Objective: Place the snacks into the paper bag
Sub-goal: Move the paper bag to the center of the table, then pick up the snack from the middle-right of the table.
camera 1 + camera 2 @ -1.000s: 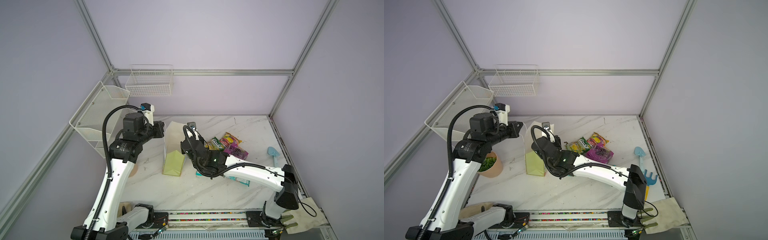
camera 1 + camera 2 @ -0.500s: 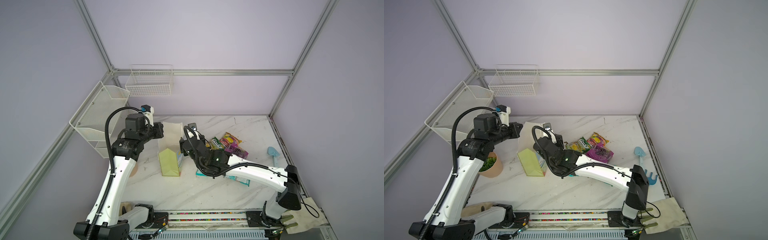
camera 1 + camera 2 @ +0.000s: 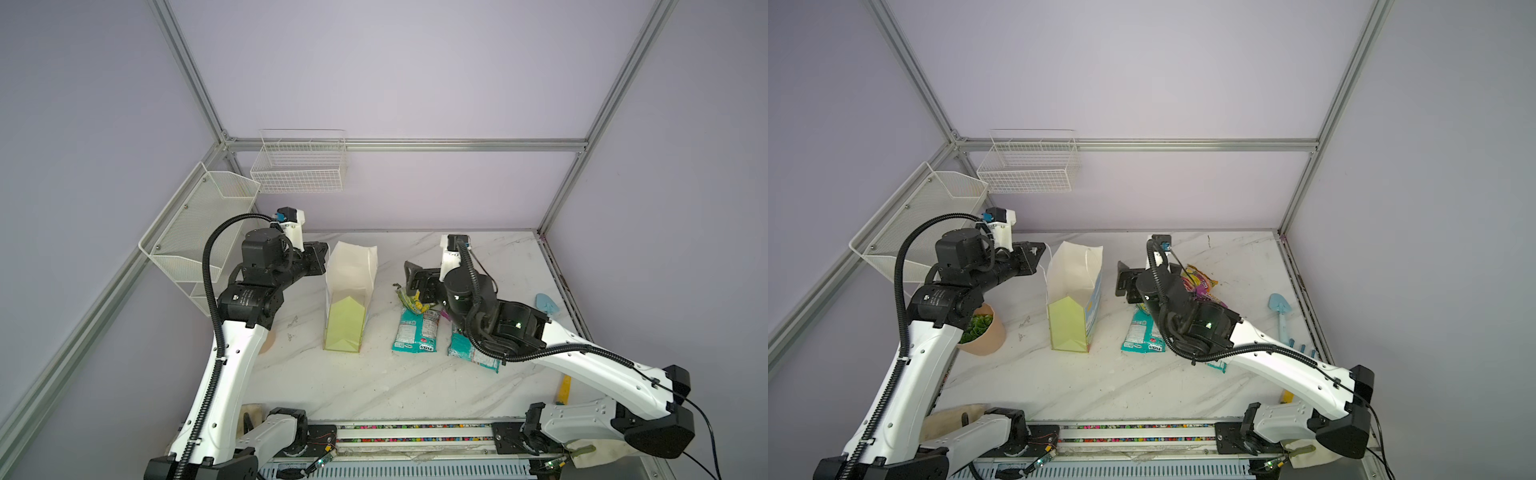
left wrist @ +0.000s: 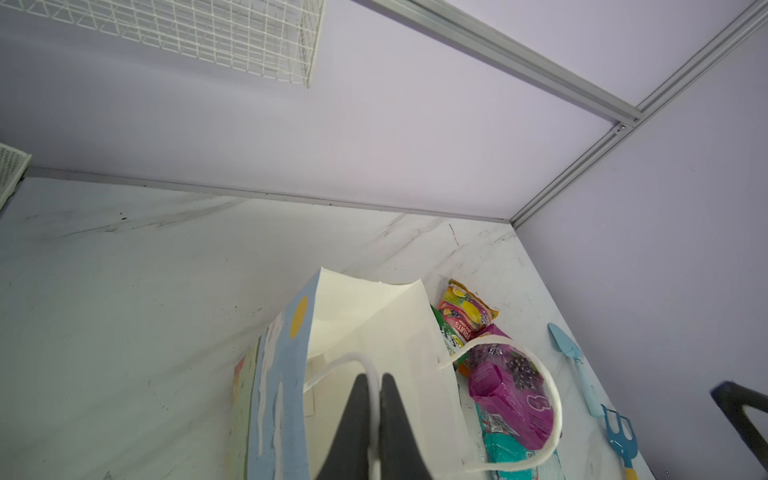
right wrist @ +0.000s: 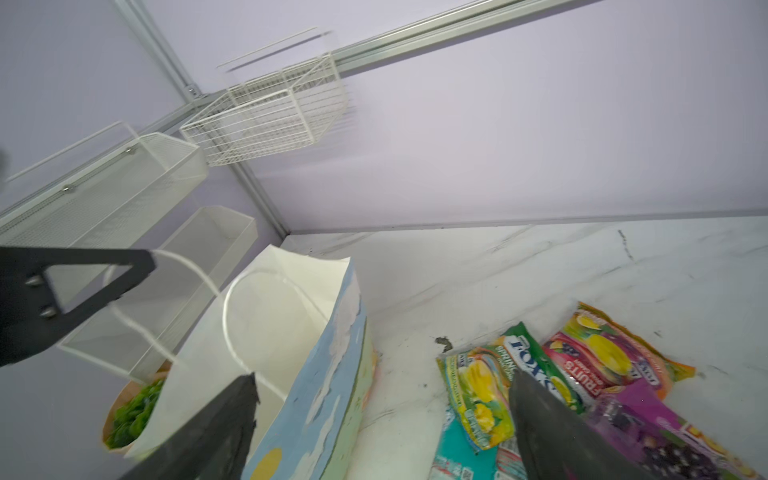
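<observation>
We see the paper bag point(image 3: 351, 286) upright on the marble table point(image 3: 374, 382), mouth open and showing white inner walls, its cord handle point(image 4: 374, 399) pinched tight in our left gripper point(image 4: 374, 380). Our right gripper point(image 5: 382, 380) hangs released, jaws wide, between bag and snacks point(image 3: 415, 332). All five lie on the table beside the bag: two teal packets point(image 5: 451, 453), the green-yellow packet point(image 5: 478, 386), the orange-pink packet point(image 5: 602, 357) and the magenta packet point(image 5: 648, 415).

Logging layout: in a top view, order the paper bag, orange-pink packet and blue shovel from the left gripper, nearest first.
1. The paper bag, gripped by the left gripper itself.
2. The orange-pink packet, past the bag, further right.
3. The blue shovel, farthest right.
</observation>
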Controlling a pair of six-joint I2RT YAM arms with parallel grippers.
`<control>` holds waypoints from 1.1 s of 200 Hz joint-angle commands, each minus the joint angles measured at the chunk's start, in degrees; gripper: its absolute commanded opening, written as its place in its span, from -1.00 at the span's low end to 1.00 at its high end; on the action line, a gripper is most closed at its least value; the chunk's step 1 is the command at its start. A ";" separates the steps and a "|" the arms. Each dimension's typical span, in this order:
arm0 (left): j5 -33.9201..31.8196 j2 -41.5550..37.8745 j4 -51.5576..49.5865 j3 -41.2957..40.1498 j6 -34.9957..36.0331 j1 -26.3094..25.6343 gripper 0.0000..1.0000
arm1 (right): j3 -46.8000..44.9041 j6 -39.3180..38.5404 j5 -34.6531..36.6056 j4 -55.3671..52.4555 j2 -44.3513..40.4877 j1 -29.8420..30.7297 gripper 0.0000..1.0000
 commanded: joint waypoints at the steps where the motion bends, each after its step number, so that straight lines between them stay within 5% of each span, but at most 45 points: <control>1: 6.55 -0.23 3.89 0.50 -2.01 0.35 -0.85 | -3.20 1.44 -6.52 -4.81 -0.43 -6.70 0.91; 94: 11.28 -1.34 7.13 -4.19 -5.50 0.31 -0.89 | -1.11 -3.41 -4.46 -18.93 20.27 -11.41 0.71; 220: 12.17 -1.85 8.91 -6.21 -6.86 0.28 -0.93 | -4.91 1.22 -0.01 -26.06 28.34 -12.74 0.56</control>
